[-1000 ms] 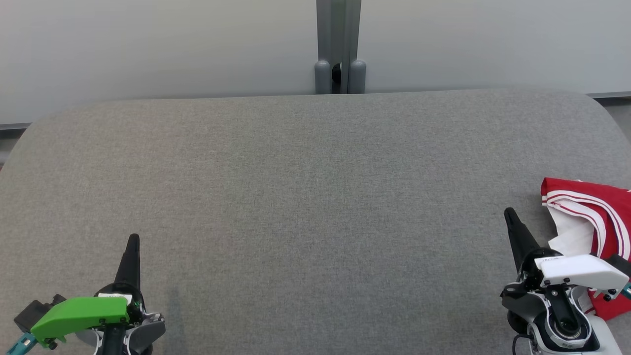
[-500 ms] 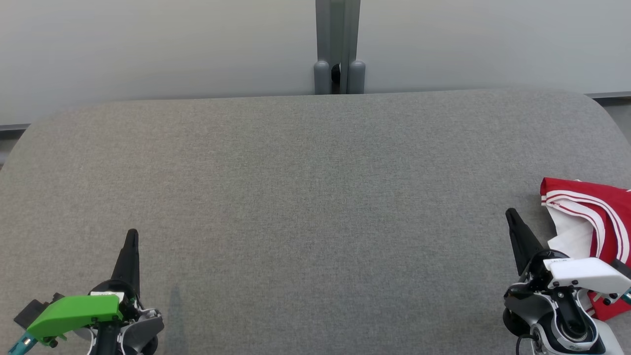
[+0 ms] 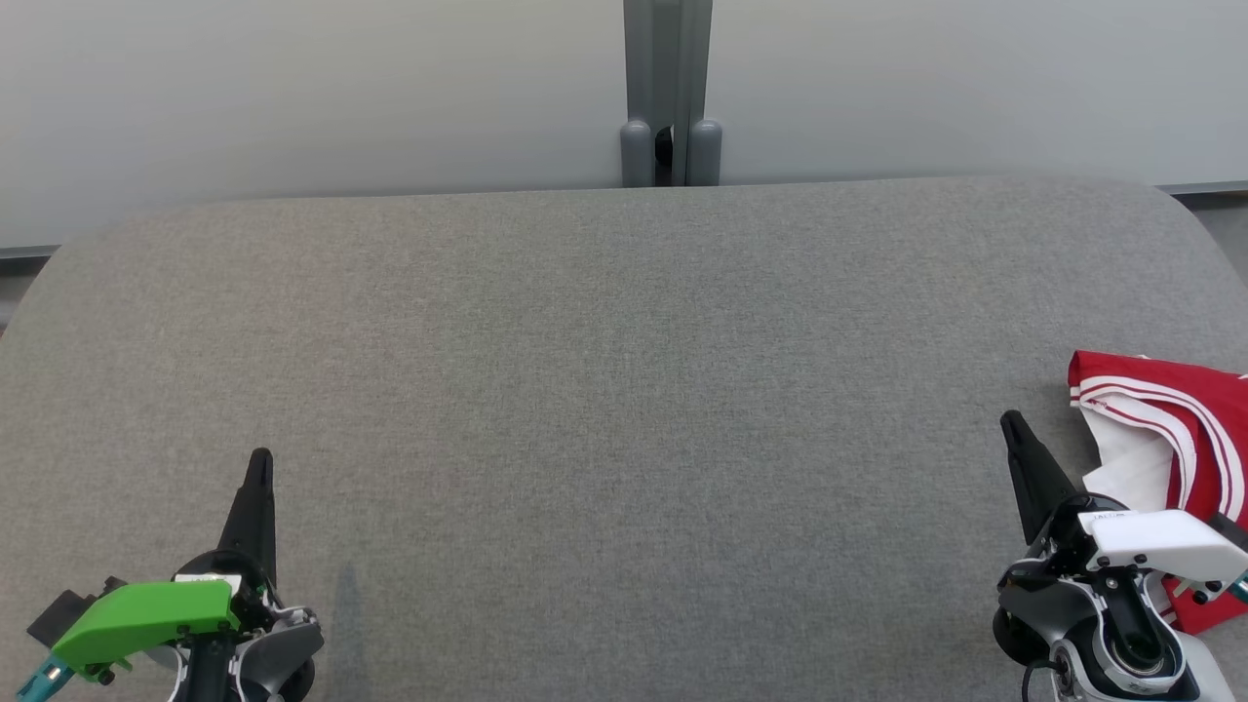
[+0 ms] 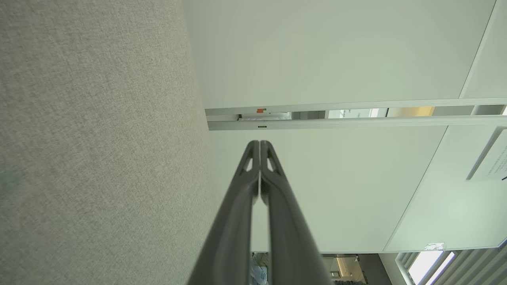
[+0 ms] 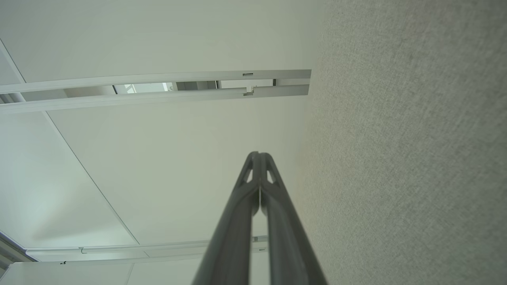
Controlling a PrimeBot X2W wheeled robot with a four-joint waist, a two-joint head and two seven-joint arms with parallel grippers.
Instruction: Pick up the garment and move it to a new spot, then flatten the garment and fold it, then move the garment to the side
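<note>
At right edge, grey felt table: folded red-white garment; left hand, right hand closed.

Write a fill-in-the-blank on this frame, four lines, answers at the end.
1. The garment lies on the robot's ____ side of the table.
2. The left gripper and the right gripper both have their jaws ____.
3. The garment is white and ____.
4. The garment is gripped by ____ gripper.

Missing words: right; shut; red; neither
</note>
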